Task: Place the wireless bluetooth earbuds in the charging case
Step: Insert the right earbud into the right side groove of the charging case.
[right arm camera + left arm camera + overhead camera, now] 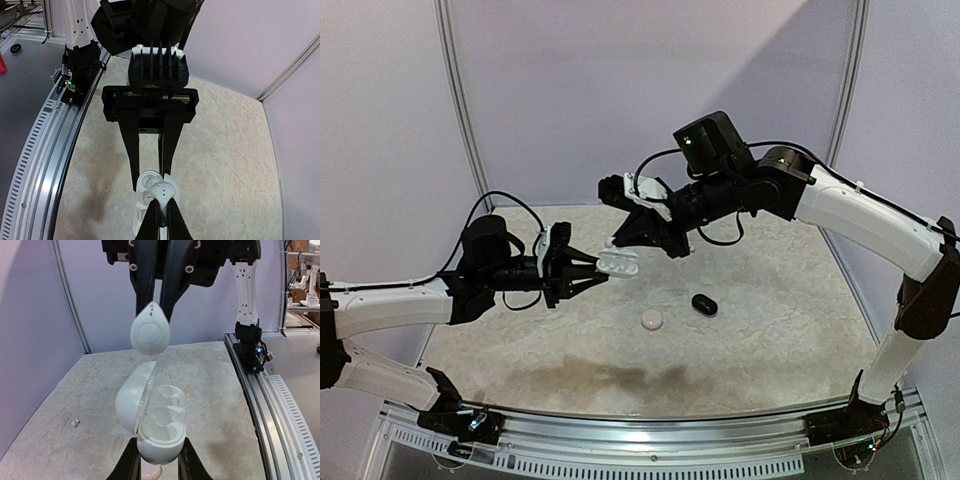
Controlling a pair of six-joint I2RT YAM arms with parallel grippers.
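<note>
My left gripper [603,267] is shut on a white charging case [619,264] and holds it in the air with the lid open. In the left wrist view the case [159,426] sits between my fingers [128,464], its moulded wells empty. My right gripper [618,243] is shut on a white earbud [164,192] and holds it just above the open case [145,197]. The earbud also shows in the left wrist view [150,332], hanging above the case and apart from it. Two tiny white buds [75,423] lie on the table toward the back.
A black closed case [704,304] and a small round white object [651,320] lie on the marbled table [780,320] below the grippers. White walls stand behind and at the sides. A metal rail [650,452] runs along the near edge.
</note>
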